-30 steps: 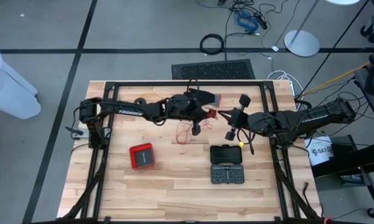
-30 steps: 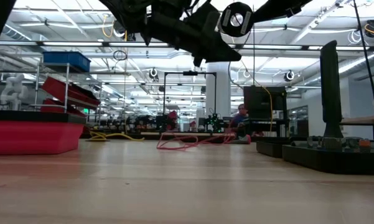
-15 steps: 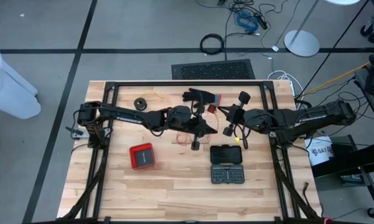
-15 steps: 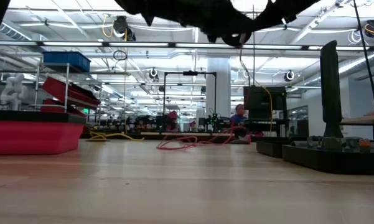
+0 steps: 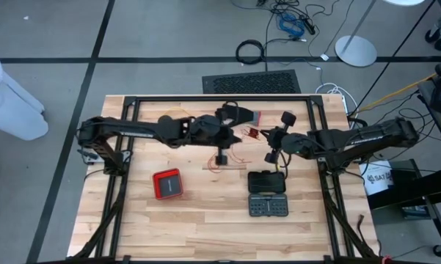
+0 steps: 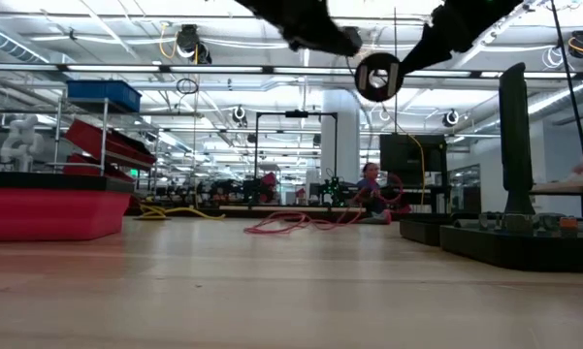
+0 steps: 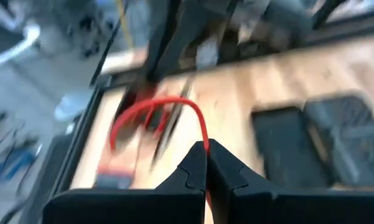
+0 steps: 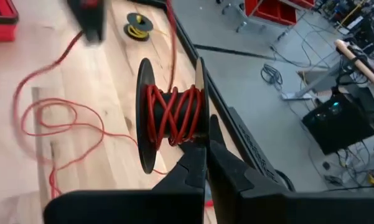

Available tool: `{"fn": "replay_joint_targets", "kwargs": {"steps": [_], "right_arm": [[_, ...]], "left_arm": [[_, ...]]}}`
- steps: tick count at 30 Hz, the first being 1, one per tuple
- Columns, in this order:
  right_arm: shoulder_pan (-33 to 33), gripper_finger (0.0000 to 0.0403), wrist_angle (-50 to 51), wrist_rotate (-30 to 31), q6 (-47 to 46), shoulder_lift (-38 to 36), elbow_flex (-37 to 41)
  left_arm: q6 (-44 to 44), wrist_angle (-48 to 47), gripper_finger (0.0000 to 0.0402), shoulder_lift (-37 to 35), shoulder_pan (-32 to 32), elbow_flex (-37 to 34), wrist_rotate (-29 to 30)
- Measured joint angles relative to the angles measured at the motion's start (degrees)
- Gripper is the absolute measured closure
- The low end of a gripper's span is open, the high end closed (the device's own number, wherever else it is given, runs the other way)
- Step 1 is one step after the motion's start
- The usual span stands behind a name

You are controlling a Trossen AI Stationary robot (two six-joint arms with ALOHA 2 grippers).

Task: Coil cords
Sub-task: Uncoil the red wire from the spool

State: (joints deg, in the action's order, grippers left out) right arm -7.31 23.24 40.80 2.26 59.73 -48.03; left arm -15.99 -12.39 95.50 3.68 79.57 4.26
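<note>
My right gripper (image 8: pixel 205 155) is shut on a black spool (image 8: pixel 174 115) wound with red cord, held above the table's far middle; the low view shows the spool (image 6: pixel 376 76) high up. My left gripper (image 7: pixel 205 149), beside it toward the table's left (image 5: pixel 221 155), is shut on a strand of the same red cord (image 7: pixel 155 109). The slack cord (image 5: pixel 224 163) lies in loose loops on the wood beneath both grippers. A second small spool (image 8: pixel 137 25), black with yellow, rests flat on the table farther left. My left gripper pinches a single strand of the red cord (image 7: pixel 203 142) at its fingertips, clear of the table. The strand arcs away from the fingers in a slack bow. My right gripper holds the spool by the rim of one flange (image 8: pixel 201 134), pinched between its two fingers. The spool is lifted clear, its axle lying roughly level.
A black glove with a red cuff (image 5: pixel 238 114) lies at the far middle. A red box (image 5: pixel 167 183) sits near left, and an open black tool case (image 5: pixel 268 194) near the middle right. A black frame (image 5: pixel 220 97) borders the table.
My left gripper has risen with the cord and shifted a little toward the table's left, rolling as it went. My right gripper has tipped down somewhat, and the spool now hangs lower in the low view.
</note>
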Motion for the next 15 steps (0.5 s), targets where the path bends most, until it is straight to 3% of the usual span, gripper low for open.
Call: {"fn": "replay_joint_targets", "kwargs": {"steps": [6,11,15], "right_arm": [[-1.84,0.0403,-6.58,-1.47,2.19,-2.84,0.00],[-1.91,0.0403,-16.81,-3.58,6.16,-3.22,0.00],[-1.00,0.0403,-22.03,-0.11,8.32,-2.87,0.00]], "left_arm": [[1.27,-9.93,0.0401,-1.22,2.97,-0.48,4.55],[3.54,-7.05,0.0401,2.55,3.02,-0.63,-0.02],[3.70,-1.37,0.0401,6.45,0.83,-0.72,-3.88]]}}
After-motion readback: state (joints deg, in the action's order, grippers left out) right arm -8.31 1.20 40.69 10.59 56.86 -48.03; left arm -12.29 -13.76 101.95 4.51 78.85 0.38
